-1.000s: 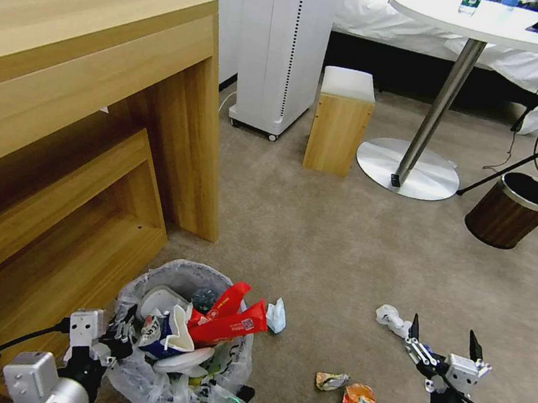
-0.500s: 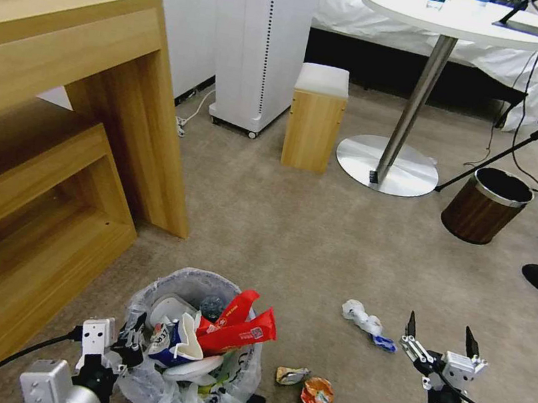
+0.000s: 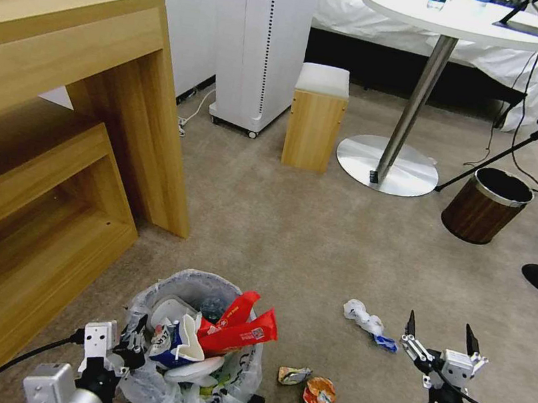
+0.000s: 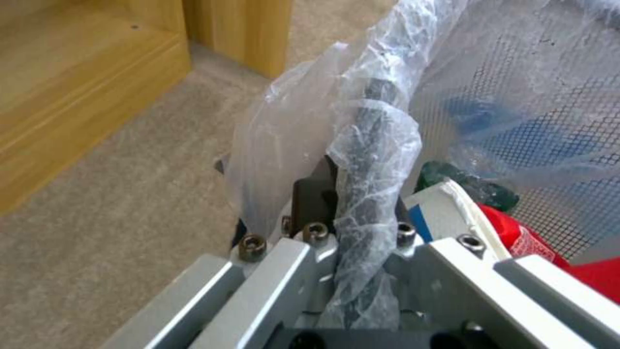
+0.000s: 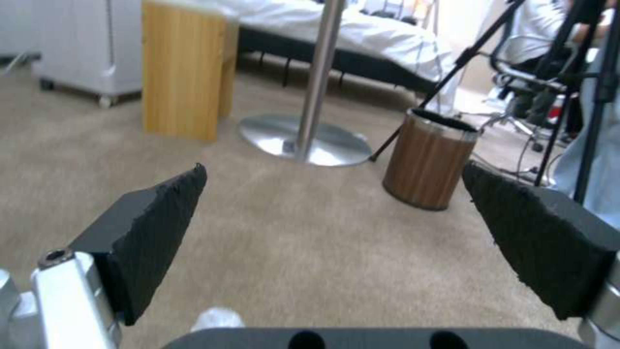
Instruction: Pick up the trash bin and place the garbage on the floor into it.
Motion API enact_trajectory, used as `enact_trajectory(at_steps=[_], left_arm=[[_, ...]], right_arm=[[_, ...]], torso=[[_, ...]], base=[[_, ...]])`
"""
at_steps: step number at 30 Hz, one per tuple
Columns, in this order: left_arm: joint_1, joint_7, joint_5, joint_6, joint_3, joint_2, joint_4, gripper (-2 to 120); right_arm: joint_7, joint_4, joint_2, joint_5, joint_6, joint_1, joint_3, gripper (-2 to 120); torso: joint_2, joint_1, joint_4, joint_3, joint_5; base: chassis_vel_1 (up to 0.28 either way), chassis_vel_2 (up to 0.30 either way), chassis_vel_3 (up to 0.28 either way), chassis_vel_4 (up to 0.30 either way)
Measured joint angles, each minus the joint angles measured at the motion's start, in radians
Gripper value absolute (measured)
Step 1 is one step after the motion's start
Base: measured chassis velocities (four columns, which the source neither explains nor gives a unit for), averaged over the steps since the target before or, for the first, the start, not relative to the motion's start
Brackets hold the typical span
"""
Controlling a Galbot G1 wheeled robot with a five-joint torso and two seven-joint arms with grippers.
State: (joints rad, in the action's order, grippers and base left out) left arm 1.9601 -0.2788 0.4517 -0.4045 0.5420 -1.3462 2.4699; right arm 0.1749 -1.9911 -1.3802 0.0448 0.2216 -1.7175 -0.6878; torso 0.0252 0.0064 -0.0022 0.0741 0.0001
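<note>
the left claw sits at the near left of the carpet, clamped onto the bag-wrapped rim of the trash bin; the left wrist view shows the crinkly plastic and dark rim pinched between its jaws. the bin hangs from the claw above the floor just in front of the wooden desk, stuffed with a red wrapper, a blue-white carton and white pieces. right of the bin, on the carpet, lie a small crumpled wrapper and, touching or just beside it, an orange wrapper. farther right and a little beyond lies crumpled white paper with a blue scrap at its end. the right claw hangs near that paper, spread wide and holding nothing, its black pads well apart in the right wrist view. well beyond it stands a brown wood-grain bin, beside the round table's metal foot.
</note>
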Motion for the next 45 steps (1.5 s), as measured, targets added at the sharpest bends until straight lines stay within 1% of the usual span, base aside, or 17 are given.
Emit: enact_trajectory(at_steps=[2, 4, 6, 7, 8, 9, 11, 12, 14, 21, 26, 28, 30, 31, 34, 37, 45], left_arm=[[0.000, -0.004, 0.003, -0.001, 0.002, 0.002, 0.001, 0], [0.000, -0.047, 0.034, -0.005, 0.025, 0.025, 0.005, 0], [0.001, -0.059, 0.044, -0.008, 0.031, 0.033, 0.006, 0], [0.001, -0.091, 0.066, -0.017, 0.055, 0.056, 0.010, 0], [0.001, -0.091, 0.066, -0.017, 0.055, 0.056, 0.010, 0], [-0.002, -0.120, 0.092, -0.022, 0.087, 0.079, 0.011, 0], [-0.002, -0.155, 0.128, -0.023, 0.140, 0.109, 0.012, 0], [-0.002, -0.155, 0.128, -0.023, 0.140, 0.109, 0.012, 0], [-0.002, -0.185, 0.200, -0.024, 0.212, 0.156, 0.010, 0], [-0.020, -0.217, 0.327, -0.040, 0.316, 0.231, 0.003, 0], [-0.017, -0.232, 0.371, -0.047, 0.353, 0.262, -0.011, 0], [-0.020, -0.245, 0.396, -0.052, 0.365, 0.276, -0.013, 0], [-0.021, -0.260, 0.432, -0.060, 0.381, 0.300, -0.013, 0], [-0.021, -0.260, 0.432, -0.060, 0.381, 0.300, -0.013, 0], [-0.017, -0.278, 0.466, -0.071, 0.395, 0.329, -0.009, 0], [-0.017, -0.290, 0.483, -0.071, 0.396, 0.340, -0.011, 0], [-0.020, -0.302, 0.486, -0.071, 0.350, 0.340, -0.023, 0]], right_arm=[[0.006, -0.003, 0.011, 0.000, -0.009, -0.003, 0.006, 100], [0.046, -0.014, 0.090, 0.016, -0.051, -0.011, 0.030, 100], [0.051, -0.016, 0.108, 0.022, -0.057, -0.012, 0.031, 100], [0.059, -0.021, 0.182, 0.048, -0.075, -0.015, 0.030, 100], [0.059, -0.021, 0.182, 0.048, -0.075, -0.015, 0.030, 100], [0.059, -0.023, 0.241, 0.071, -0.083, -0.014, 0.025, 100], [0.058, -0.018, 0.312, 0.094, -0.098, -0.010, 0.021, 100], [0.058, -0.018, 0.312, 0.094, -0.098, -0.010, 0.021, 100], [0.061, -0.006, 0.362, 0.112, -0.111, 0.002, 0.030, 100], [0.063, 0.002, 0.404, 0.145, -0.143, 0.038, 0.065, 100], [0.055, 0.022, 0.444, 0.192, -0.156, 0.057, 0.111, 100], [0.034, 0.028, 0.471, 0.221, -0.156, 0.065, 0.130, 100], [0.014, 0.031, 0.521, 0.329, -0.157, 0.086, 0.183, 100], [0.014, 0.031, 0.521, 0.329, -0.157, 0.086, 0.183, 100], [0.006, 0.038, 0.584, 0.456, -0.182, 0.142, 0.272, 100], [0.009, 0.057, 0.607, 0.494, -0.196, 0.179, 0.330, 100], [0.007, 0.100, 0.665, 0.507, -0.195, 0.229, 0.473, 100]], torso=[[0.000, 0.000, 0.0000, 0.000, 0.0000], [0.000, 0.000, 0.0000, 0.000, 0.0001], [0.000, 0.000, -0.0001, 0.000, 0.0004], [0.000, 0.000, 0.0000, 0.000, 0.0001], [0.000, 0.000, 0.0000, 0.000, 0.0001], [0.000, 0.000, 0.0001, 0.000, -0.0004], [0.000, 0.000, 0.0002, 0.000, -0.0001], [0.000, 0.000, 0.0002, 0.000, -0.0001], [0.000, 0.000, 0.0002, 0.000, -0.0001], [0.000, 0.000, 0.0001, 0.000, -0.0004], [0.000, 0.000, 0.0001, 0.000, -0.0001], [0.000, 0.000, 0.0002, 0.000, -0.0004], [0.000, 0.000, -0.0001, 0.000, 0.0000], [0.000, 0.000, -0.0001, 0.000, 0.0000], [0.000, 0.000, 0.0001, 0.000, -0.0001], [0.000, 0.000, 0.0002, 0.000, -0.0002], [0.000, 0.000, 0.0001, 0.000, -0.0001]], base=[[0.000, 0.000, 0.000, 0.000], [0.000, 0.000, 0.000, 0.000], [0.000, 0.000, 0.000, 0.000], [0.000, 0.000, 0.000, 0.000], [0.000, 0.000, 0.000, 0.000], [0.000, 0.000, 0.000, 0.000], [0.000, 0.000, 0.000, 0.000], [0.000, 0.000, 0.000, 0.000], [0.000, 0.000, 0.000, 0.000], [0.000, 0.000, 0.000, 0.000], [0.000, 0.000, 0.000, 0.000], [0.000, 0.000, 0.000, 0.000], [0.000, 0.000, 0.000, 0.000], [0.000, 0.000, 0.000, 0.000], [0.000, 0.000, 0.000, 0.000], [0.000, 0.000, 0.000, 0.000], [0.000, 0.000, 0.000, 0.000]])
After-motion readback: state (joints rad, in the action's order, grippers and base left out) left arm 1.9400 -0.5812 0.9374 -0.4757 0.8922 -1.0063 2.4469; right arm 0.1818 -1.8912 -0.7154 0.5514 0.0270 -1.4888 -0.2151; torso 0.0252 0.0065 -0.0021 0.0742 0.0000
